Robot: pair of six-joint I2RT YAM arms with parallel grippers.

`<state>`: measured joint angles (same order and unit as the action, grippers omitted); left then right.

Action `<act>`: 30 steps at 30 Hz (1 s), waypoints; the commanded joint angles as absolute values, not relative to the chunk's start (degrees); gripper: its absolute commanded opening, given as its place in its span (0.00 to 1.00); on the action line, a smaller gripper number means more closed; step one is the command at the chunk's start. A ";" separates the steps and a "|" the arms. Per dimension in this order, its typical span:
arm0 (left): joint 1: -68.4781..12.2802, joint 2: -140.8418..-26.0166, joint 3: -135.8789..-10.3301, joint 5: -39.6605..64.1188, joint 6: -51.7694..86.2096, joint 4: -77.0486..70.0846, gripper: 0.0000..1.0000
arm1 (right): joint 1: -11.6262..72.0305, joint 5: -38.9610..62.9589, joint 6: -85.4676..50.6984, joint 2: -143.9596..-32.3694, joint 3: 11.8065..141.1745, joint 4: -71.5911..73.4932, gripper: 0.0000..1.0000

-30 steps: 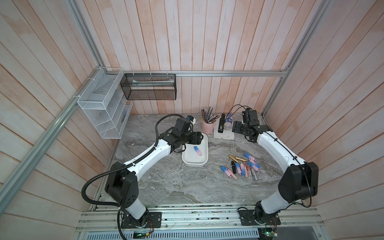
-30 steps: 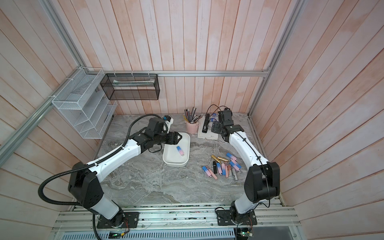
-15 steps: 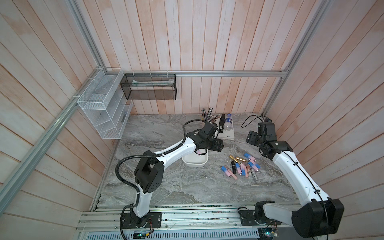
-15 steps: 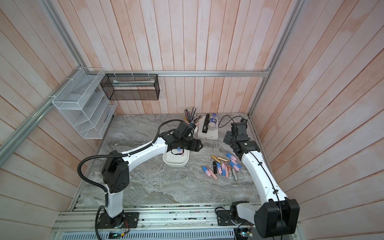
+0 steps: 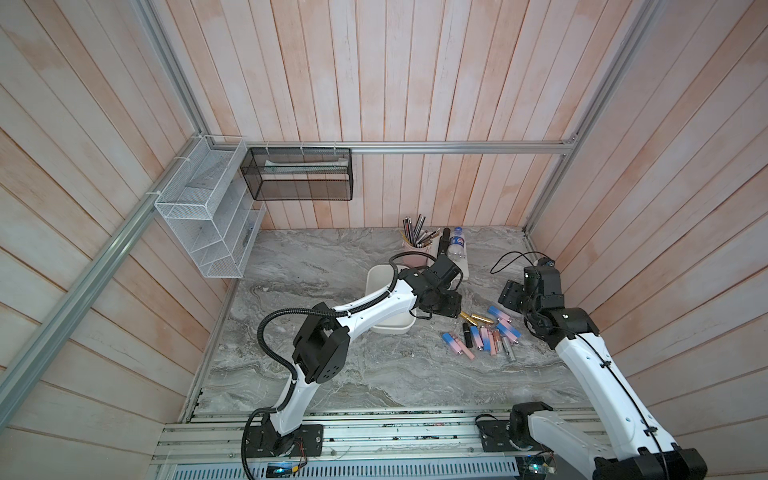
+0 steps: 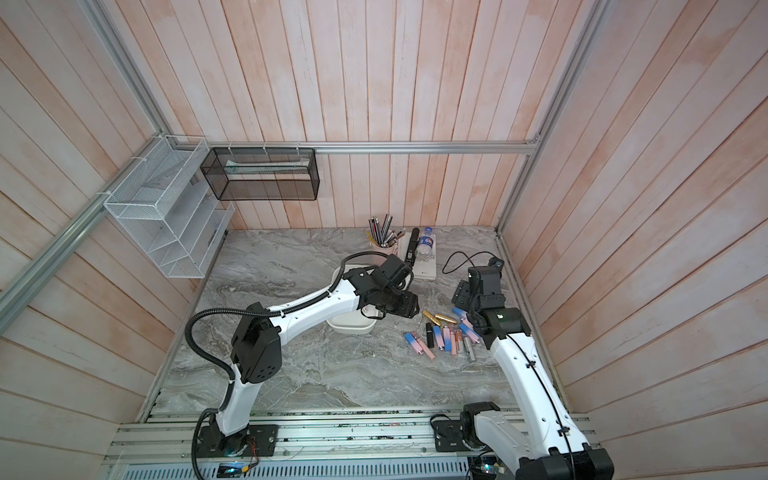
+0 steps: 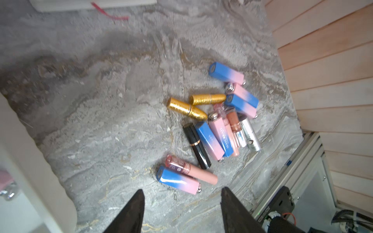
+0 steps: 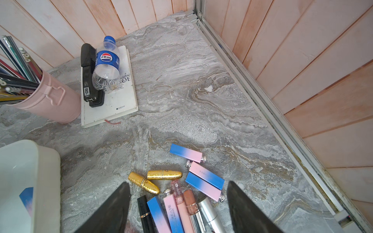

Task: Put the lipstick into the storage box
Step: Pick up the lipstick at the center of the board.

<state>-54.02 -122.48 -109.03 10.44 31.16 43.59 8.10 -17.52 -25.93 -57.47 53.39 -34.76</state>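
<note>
The left gripper [image 7: 182, 189], jaws apart and empty, is hovering just right of the storage box [image 5: 390, 330], apparently starting a pick from the lipstick pile [image 5: 484, 334] farther right and needing to descend onto one tube, while the right gripper [image 8: 177, 184] is hanging likewise spread and empty.

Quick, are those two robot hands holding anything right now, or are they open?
Left hand: open, holding nothing.
Right hand: open, holding nothing.
</note>
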 commanded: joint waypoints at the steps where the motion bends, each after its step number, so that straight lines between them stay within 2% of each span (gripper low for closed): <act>1: -56.53 -122.65 -106.78 10.66 33.66 46.45 0.62 | 7.95 -16.88 -25.61 -56.82 52.46 -35.65 0.76; 13: -57.50 -127.19 -104.09 13.88 39.61 43.24 0.61 | 7.82 -17.47 -22.59 -53.53 51.76 -36.88 0.76; 30: -57.04 -130.43 -104.90 11.69 41.21 42.54 0.61 | 7.47 -17.39 -22.31 -51.36 51.06 -37.00 0.76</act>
<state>-57.41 -129.69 -104.33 12.95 40.80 43.46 7.77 -16.86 -22.48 -52.38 51.94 -35.83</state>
